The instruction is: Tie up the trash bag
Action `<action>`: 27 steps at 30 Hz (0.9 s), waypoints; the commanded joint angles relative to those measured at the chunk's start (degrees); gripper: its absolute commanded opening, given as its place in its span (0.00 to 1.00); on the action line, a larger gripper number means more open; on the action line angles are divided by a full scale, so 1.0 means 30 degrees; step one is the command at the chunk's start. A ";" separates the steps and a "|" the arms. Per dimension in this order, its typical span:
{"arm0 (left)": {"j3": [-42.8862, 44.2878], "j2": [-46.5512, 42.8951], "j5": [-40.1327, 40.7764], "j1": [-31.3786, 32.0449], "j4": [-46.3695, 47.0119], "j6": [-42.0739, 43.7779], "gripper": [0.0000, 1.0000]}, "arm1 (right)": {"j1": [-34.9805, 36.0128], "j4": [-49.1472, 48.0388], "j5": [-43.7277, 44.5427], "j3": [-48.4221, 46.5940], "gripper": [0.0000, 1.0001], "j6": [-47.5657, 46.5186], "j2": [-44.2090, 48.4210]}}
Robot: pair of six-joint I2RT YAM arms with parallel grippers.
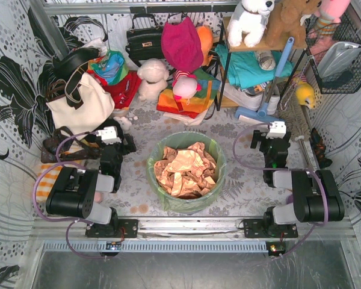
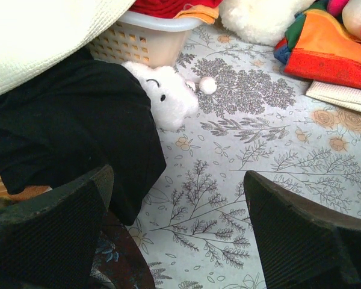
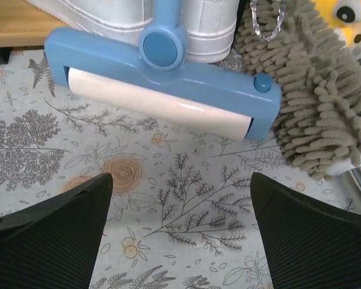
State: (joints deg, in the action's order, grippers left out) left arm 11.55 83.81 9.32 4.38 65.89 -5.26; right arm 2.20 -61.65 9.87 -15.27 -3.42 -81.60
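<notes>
**Bag open, both grippers spread**

The bag stands open-mouthed at the near middle of the counter, full of crumpled paper. The left gripper hangs left of it, fingers wide apart, beside black fabric. The right gripper hangs right of it, equally wide, facing a blue roller. Neither touches the bag.

A grey floral-print cloth covers the table. Black-and-white floral wall panels enclose both sides. A black-framed wooden shelf stands rear right, beside a wire basket.
</notes>
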 commanded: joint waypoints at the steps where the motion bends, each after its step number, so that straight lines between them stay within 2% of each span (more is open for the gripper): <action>1: 0.0782 -0.1134 0.0314 -0.0099 -0.0809 0.0178 0.98 | -0.0117 0.4144 0.0108 -0.1725 0.97 0.0248 0.1475; 4: 0.0995 -0.2676 0.2193 0.0526 -0.2385 0.0240 0.98 | -0.0117 0.6766 -0.0007 -0.3116 0.97 0.0620 0.2438; 7: 0.1982 -0.4515 0.4368 0.1600 -0.5491 0.0063 0.98 | -0.0117 0.9247 -0.0487 -0.4542 0.97 0.1200 0.3353; 12: 0.4558 -0.7064 0.6075 0.2746 -1.1681 -0.2450 0.98 | -0.0117 1.4926 -0.2115 -0.7706 0.97 0.2879 0.4155; 20: 1.1075 -0.8357 0.4464 0.2890 -2.3984 -0.7238 0.98 | -0.0117 2.3376 -0.4866 -1.3011 0.99 0.5744 0.4365; 23: 1.2784 -0.8779 0.2785 0.2877 -2.7808 -0.8011 0.98 | -0.0117 2.6141 -0.5962 -1.4881 0.94 0.6491 0.4175; 27: 1.4863 -0.9600 0.0324 0.2876 -3.1400 -0.8362 0.98 | -0.0117 2.9182 -0.7307 -1.6559 0.91 0.7471 0.4319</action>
State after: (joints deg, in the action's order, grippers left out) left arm 50.50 57.41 18.00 12.82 -11.25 -26.55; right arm 2.15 11.66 -5.91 -60.31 14.24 -69.14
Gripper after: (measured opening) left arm 0.976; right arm 0.922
